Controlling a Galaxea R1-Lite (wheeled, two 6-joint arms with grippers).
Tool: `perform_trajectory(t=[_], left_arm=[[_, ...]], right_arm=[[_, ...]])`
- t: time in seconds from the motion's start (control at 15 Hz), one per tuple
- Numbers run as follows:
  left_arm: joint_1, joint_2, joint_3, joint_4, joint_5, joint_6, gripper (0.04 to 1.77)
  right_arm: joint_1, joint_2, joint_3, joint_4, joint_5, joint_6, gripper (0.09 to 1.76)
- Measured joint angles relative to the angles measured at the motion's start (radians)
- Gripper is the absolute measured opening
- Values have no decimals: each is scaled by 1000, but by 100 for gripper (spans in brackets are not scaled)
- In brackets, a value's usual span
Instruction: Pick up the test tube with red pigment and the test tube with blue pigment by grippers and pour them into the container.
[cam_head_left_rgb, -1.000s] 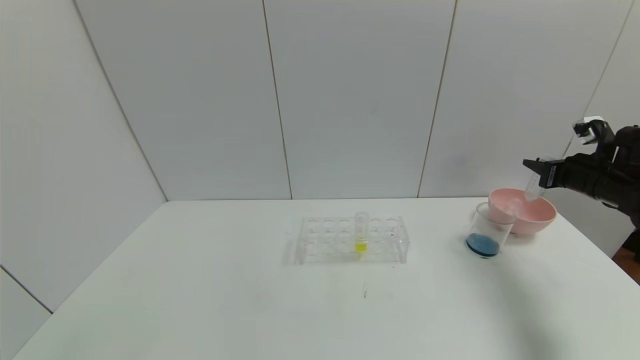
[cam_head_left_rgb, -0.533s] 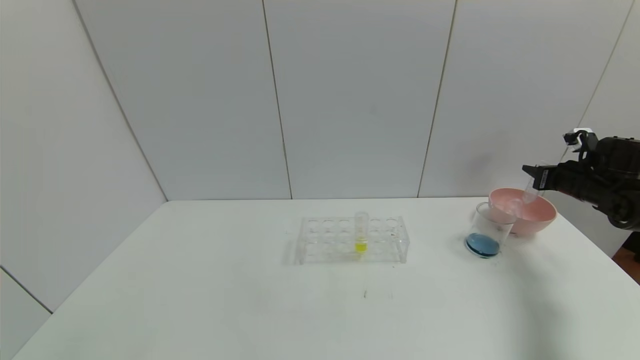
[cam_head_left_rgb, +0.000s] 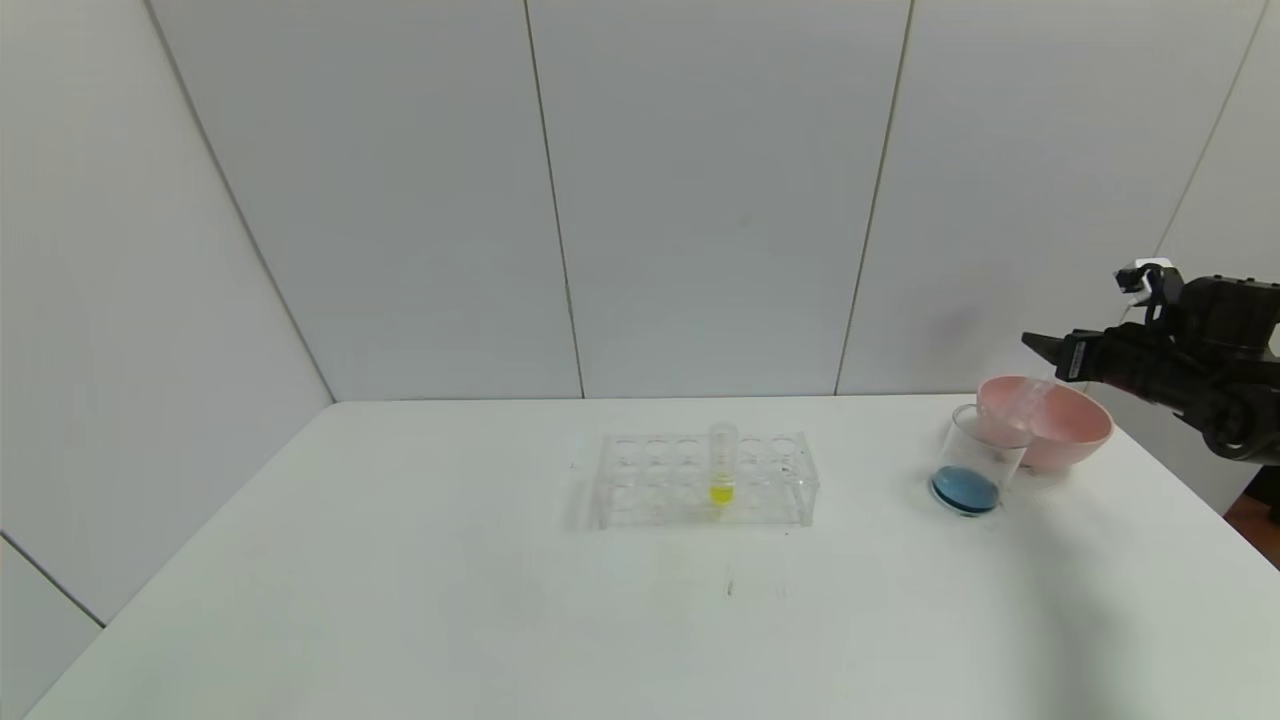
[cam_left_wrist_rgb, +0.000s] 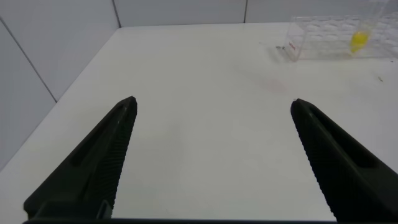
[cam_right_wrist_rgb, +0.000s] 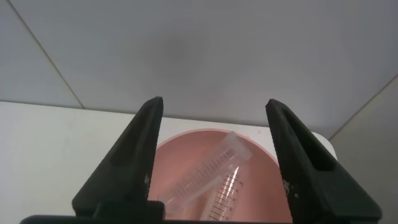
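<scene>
My right gripper (cam_head_left_rgb: 1035, 343) hangs open just above the pink bowl (cam_head_left_rgb: 1080, 425), at the table's far right. Nothing is between its fingers (cam_right_wrist_rgb: 214, 106). Two clear graduated tubes (cam_right_wrist_rgb: 205, 171) lie slanted inside the bowl, one across the other (cam_right_wrist_rgb: 239, 186). No coloured liquid shows in them, so I cannot tell which held red and which blue. The container (cam_head_left_rgb: 985, 440) stands upright against the bowl's left side with dark blue liquid (cam_head_left_rgb: 966, 490) at its bottom. My left gripper (cam_left_wrist_rgb: 213, 104) is open over bare table, well apart from the rack.
A clear tube rack (cam_head_left_rgb: 700, 480) stands mid-table with one upright tube of yellow liquid (cam_head_left_rgb: 722, 465) in it. The left wrist view shows the same rack (cam_left_wrist_rgb: 311, 43) farther off. The table's right edge lies just beyond the bowl. Grey wall panels stand behind.
My right gripper has opened and let go of the clear tube, which now lies in the pink bowl. The gripper has also sunk slightly and levelled out.
</scene>
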Motion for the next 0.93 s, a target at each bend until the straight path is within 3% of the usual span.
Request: perform_trajectory(t=[0.53, 0.73, 0.93], left_arm=[[0, 0, 0, 0, 0, 0, 176], [0, 0, 0, 0, 0, 0, 176], [0, 0, 0, 0, 0, 0, 176]], right_arm=[[172, -96, 52, 2, -82, 29, 152], [227, -213, 165, -24, -88, 41, 158], [242, -386, 347, -93, -82, 42, 162]])
